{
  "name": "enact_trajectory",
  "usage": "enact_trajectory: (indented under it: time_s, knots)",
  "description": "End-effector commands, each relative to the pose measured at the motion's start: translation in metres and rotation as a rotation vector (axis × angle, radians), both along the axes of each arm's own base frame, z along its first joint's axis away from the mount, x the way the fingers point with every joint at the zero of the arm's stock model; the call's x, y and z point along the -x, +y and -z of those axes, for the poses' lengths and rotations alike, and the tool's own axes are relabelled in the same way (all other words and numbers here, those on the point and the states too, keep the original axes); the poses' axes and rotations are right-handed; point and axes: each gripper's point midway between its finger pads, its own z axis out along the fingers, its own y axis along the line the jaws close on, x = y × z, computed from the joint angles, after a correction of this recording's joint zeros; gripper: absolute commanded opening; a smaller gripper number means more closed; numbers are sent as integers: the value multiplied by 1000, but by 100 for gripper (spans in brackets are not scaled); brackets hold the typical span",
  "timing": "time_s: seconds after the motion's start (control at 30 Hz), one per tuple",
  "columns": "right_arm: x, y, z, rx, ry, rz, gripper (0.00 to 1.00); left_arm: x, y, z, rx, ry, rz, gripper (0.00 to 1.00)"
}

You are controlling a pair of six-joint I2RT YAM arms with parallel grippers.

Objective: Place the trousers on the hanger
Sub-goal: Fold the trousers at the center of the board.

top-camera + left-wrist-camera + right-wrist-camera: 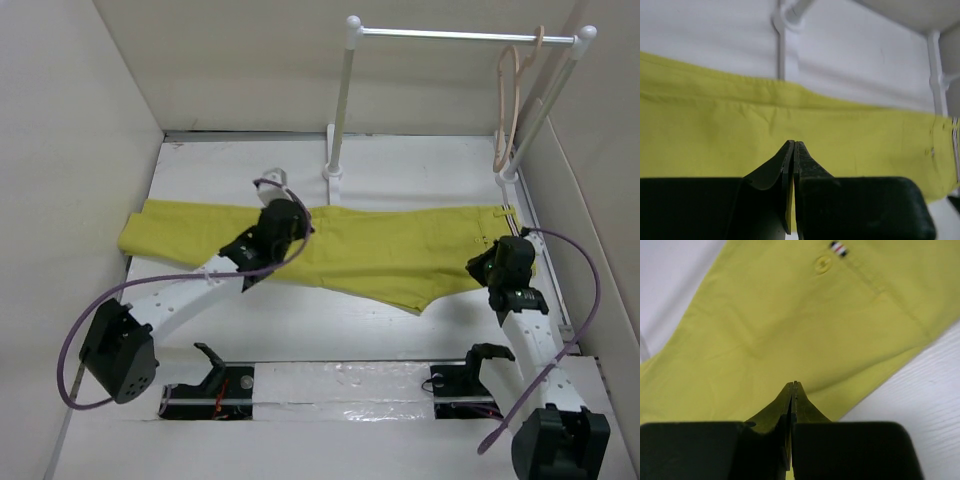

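The mustard-yellow trousers (380, 250) lie flat across the table, legs to the left and waist end to the right. In the left wrist view the trousers (715, 130) fill the middle band. The right wrist view shows the trousers (790, 320) with a button and a small striped tag. My left gripper (290, 215) hovers over the legs and is shut (794, 143), with nothing between its jaws. My right gripper (497, 258) is over the waist end, also shut (793, 384) and empty. The pale wooden hanger (510, 110) hangs from the rail at the back right.
A white rail rack (460, 35) stands at the back, one post foot (333, 175) just behind the trousers and the other post (540, 110) at the right wall. Walls close in on the left, right and back. Purple cables loop beside both arms.
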Motion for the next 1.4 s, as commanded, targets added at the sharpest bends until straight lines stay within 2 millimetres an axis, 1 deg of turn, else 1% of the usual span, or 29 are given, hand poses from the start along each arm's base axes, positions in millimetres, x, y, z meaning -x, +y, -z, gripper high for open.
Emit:
enact_trajectory:
  time_s: [0.0,0.03,0.07,0.17,0.2,0.23,0.27,0.3,0.33,0.37,0.4,0.43,0.5,0.53,0.57,0.63,0.67,0.7,0.73,0.83,0.93,1.03,1.07,1.1,1.13,1.2,1.27,1.33,1.37]
  knots:
    - [-14,-55,-29,53,-101,228,2,29,-46,13,-41,-46,84,0]
    - [-13,-63,-26,47,-100,255,8,39,-56,18,-67,-43,110,0]
    - [-11,-83,-26,41,-114,328,33,55,-72,24,-94,-49,140,0]
    - [-6,-106,-16,20,-107,397,76,78,-87,30,-93,-71,200,0]
    - [1,-123,-11,18,-97,464,81,78,-89,24,-59,-97,208,0]
    - [3,-131,-8,4,-94,489,84,84,-87,34,-61,-89,234,0]
    - [5,-137,-5,-15,-90,512,86,86,-85,29,-40,-110,241,0]
    - [13,-151,5,-39,-68,569,86,87,-84,25,-30,-135,248,0]
    - [14,-151,14,-94,-69,578,87,89,-80,31,-39,-136,255,0]
    - [11,-158,13,-109,-100,595,87,91,-78,28,-35,-147,258,0]
    - [14,-163,20,-124,-95,623,87,91,-77,26,-30,-155,260,0]
    - [8,-168,24,-176,-122,635,86,93,-75,30,-43,-158,269,0]
    - [1,-165,31,-213,-102,607,86,94,-74,26,-27,-180,277,0]
    - [1,-163,43,-240,-49,610,86,95,-71,29,-37,-183,275,0]
    - [-4,-168,40,-242,-53,615,85,95,-70,28,-36,-189,273,0]
    - [-9,-170,45,-264,-36,631,84,95,-68,28,-36,-201,270,0]
    - [-10,-169,54,-283,-11,631,83,93,-65,27,-32,-203,267,0]
    - [-17,-170,50,-280,-11,622,83,94,-67,25,-21,-207,274,0]
    - [-15,-174,52,-278,1,651,82,92,-63,27,-17,-203,275,0]
    - [-24,-176,54,-300,6,663,75,86,-54,29,-1,-205,248,1]
    - [-29,-180,59,-319,21,678,63,79,-46,32,-8,-196,214,2]
    - [-34,-183,63,-302,49,668,32,74,-38,39,-14,-176,183,3]
    - [-35,-182,63,-298,51,659,13,71,-34,40,-13,-171,172,3]
    - [-35,-182,63,-292,51,646,5,68,-31,41,-14,-168,162,3]
    - [-36,-180,57,-262,36,625,0,68,-31,44,-15,-162,165,4]
    - [-31,-179,55,-235,13,618,0,66,-30,49,-26,-150,163,3]
    - [-33,-170,33,-167,-21,551,0,67,-33,51,-31,-143,177,3]
    - [-38,-155,13,-71,-44,470,0,66,-36,57,-40,-129,185,2]
    - [-45,-125,-5,-30,-65,373,0,65,-37,57,-42,-126,185,2]
